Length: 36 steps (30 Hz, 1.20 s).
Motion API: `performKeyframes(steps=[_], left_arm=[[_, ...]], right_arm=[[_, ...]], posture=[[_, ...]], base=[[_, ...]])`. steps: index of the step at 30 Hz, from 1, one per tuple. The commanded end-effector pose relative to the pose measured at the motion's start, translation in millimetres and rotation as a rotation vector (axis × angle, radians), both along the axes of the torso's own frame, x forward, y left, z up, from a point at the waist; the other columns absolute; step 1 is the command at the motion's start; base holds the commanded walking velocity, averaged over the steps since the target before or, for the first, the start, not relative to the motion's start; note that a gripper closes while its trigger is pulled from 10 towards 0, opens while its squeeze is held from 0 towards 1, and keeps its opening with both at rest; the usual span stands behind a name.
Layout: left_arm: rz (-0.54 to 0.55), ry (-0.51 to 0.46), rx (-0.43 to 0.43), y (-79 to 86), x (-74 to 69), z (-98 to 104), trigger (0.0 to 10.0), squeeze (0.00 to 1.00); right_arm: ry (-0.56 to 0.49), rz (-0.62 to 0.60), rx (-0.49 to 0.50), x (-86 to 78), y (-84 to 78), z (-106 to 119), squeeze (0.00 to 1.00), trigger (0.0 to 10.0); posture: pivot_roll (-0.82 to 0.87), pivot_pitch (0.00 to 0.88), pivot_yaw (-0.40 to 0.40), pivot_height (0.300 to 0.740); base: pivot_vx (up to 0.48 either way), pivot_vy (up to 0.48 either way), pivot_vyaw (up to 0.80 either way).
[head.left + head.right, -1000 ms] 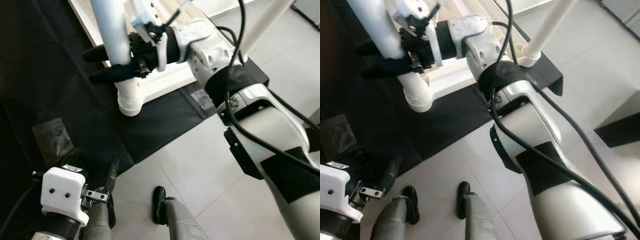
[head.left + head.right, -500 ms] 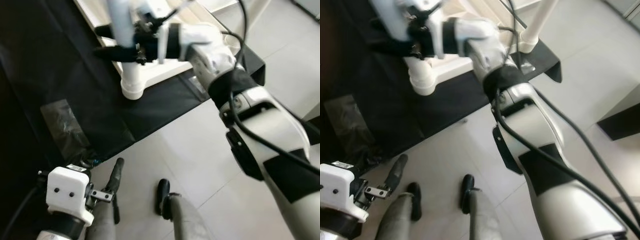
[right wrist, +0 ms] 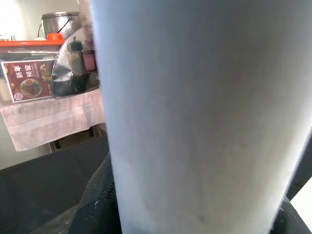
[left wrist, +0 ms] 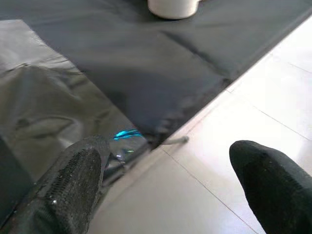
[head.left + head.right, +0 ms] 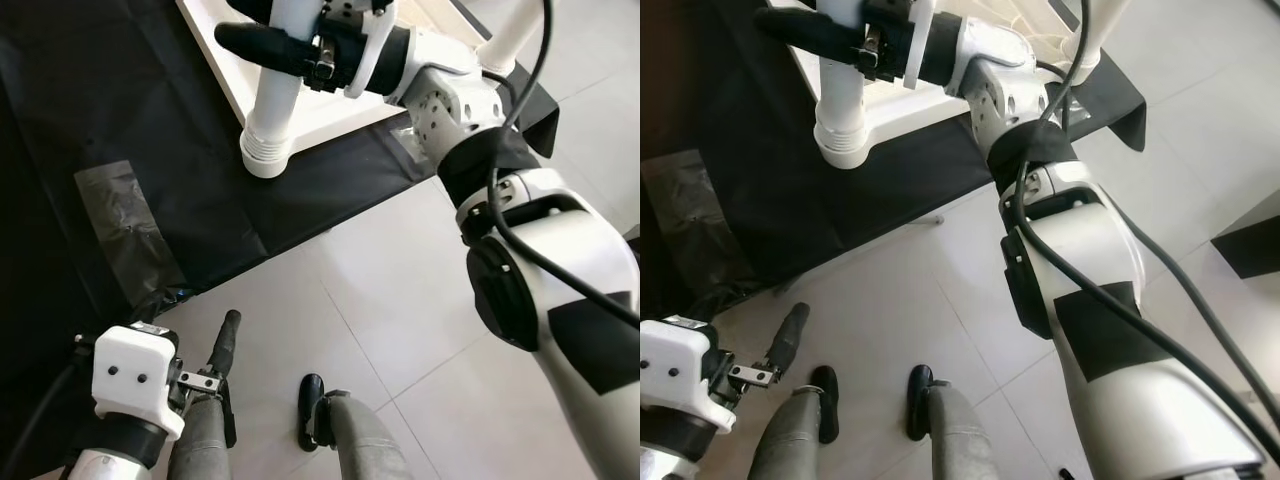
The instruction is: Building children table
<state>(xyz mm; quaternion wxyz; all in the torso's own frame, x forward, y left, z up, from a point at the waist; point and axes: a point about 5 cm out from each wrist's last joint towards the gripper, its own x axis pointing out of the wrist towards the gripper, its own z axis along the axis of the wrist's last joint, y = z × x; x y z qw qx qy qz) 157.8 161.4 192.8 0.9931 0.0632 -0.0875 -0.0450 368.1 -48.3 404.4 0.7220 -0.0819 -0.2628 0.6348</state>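
Right gripper [image 5: 275,25] jaws clamped on white table leg [image 5: 272,110], above black sheet [image 5: 130,90]. Left gripper [image 4: 165,175] jaws apart, idle over floor tiles [image 5: 400,310].

Smooth white plastic table leg [image 5: 272,110], matt black cloth [image 5: 130,90], glossy pale floor tiles [image 5: 400,310].

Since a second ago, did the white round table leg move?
Yes. The white round plastic table leg tilted with the right gripper; the black table sheet shifted too, so the camera also moved.
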Motion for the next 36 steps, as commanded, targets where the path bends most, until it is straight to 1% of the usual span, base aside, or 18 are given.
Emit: performKeyframes(steps=[1,7,8,10,12,15,19,21,22,23,24,26,27,28,30,31,32,36], left_arm=[[-0.002,0.025,-0.014,0.7,-0.3,-6,10.0,0.0],[0.011,0.04,-0.034,3.8,9.2,-10,10.0,0.0],[0.038,0.026,-0.023,8.9,14.3,-8,10.0,0.0],[0.071,0.006,-0.008,15.1,20.3,-5,10.0,0.0],[0.137,-0.028,-0.017,24.0,28.6,1,10.0,0.0],[0.178,-0.15,-0.083,38.3,38.6,31,10.0,0.0],[0.179,-0.177,-0.1,40.9,40.4,38,10.0,0.0],[0.16,-0.199,-0.116,41.4,42.8,44,10.0,0.0],[0.117,-0.226,-0.131,40.1,44.8,52,10.0,0.0],[0.117,-0.226,-0.131,40.1,44.8,52,10.0,0.0],[0.079,-0.259,-0.146,39.7,46.7,61,10.0,0.0],[0.064,-0.306,-0.169,41.6,50.6,75,10.0,0.0],[0.064,-0.306,-0.169,41.6,50.6,75,10.0,0.0],[0.067,-0.318,-0.171,42.8,53.9,77,10.0,0.0],[0.067,-0.318,-0.171,42.8,53.9,77,10.0,0.0],[0.068,-0.321,-0.196,43.7,55.8,77,10.0,0.0],[0.068,-0.321,-0.196,43.7,55.8,77,10.0,0.0],[0.058,-0.295,-0.288,42.7,62.0,69,10.0,0.0]], right_arm=[[-0.027,-0.076,0.006,3.4,-11.6,3,0.0,10.0],[-0.038,-0.126,0.021,5.8,-17.7,4,0.0,10.0],[-0.045,-0.139,0.056,5.5,-21.5,8,0.0,10.0],[-0.051,-0.15,0.096,5.0,-25.5,13,0.0,10.0],[-0.07,-0.176,0.136,4.7,-30.1,18,0.0,10.0],[-0.077,-0.22,0.22,4.1,-38.6,26,0.0,10.0],[-0.078,-0.223,0.232,4.0,-39.4,26,0.0,10.0],[-0.077,-0.222,0.233,4.0,-39.4,24,0.0,10.0],[-0.073,-0.225,0.238,4.4,-39.3,21,0.0,10.0],[-0.073,-0.225,0.238,4.4,-39.3,21,0.0,10.0],[-0.063,-0.255,0.23,6.5,-37.9,15,0.0,10.0],[0.015,-0.318,0.222,11.7,-31.1,-9,0.0,10.0],[0.015,-0.318,0.222,11.7,-31.1,-9,0.0,10.0],[0.043,-0.328,0.2,10.1,-24.8,-28,0.0,10.0],[0.043,-0.328,0.2,10.1,-24.8,-28,0.0,10.0],[0.076,-0.319,0.19,5.1,-22.0,-40,0.0,10.0],[0.076,-0.319,0.19,5.1,-22.0,-40,0.0,10.0],[0.085,-0.337,0.239,-2.3,-21.0,-44,0.0,10.0]], posture=[[-0.06,0.392,-0.15,0.74],[-0.06,0.369,-0.149,0.74],[-0.07,0.339,-0.15,0.74],[-0.07,0.335,-0.15,0.74],[-0.06,0.313,-0.151,0.74],[-0.07,0.282,-0.148,0.74],[-0.07,0.278,-0.148,0.74],[-0.07,0.264,-0.143,0.74],[-0.07,0.25,-0.14,0.74],[-0.07,0.25,-0.14,0.74],[-0.07,0.237,-0.139,0.74],[-0.07,0.214,-0.14,0.74],[-0.07,0.214,-0.14,0.74],[-0.07,0.199,-0.138,0.74],[-0.07,0.199,-0.138,0.74],[-0.08,0.188,-0.134,0.74],[-0.08,0.188,-0.134,0.74],[-0.1,0.171,-0.127,0.74]], base=[[0.0,0.0,0.0],[0.0,0.0,0.0],[0.0,0.0,0.0],[0.0,0.0,0.0],[0.0,0.0,0.0],[0.0,0.0,0.0],[0.0,0.0,0.0],[0.0,0.0,0.0],[0.0,0.0,0.0],[0.0,0.0,0.0],[0.0,0.0,0.0],[0.0,0.0,0.0],[0.0,0.0,0.0],[0.0,0.0,0.0],[0.0,0.0,0.0],[0.337,0.0,0.8],[0.337,0.0,0.8],[0.416,0.0,0.39]])
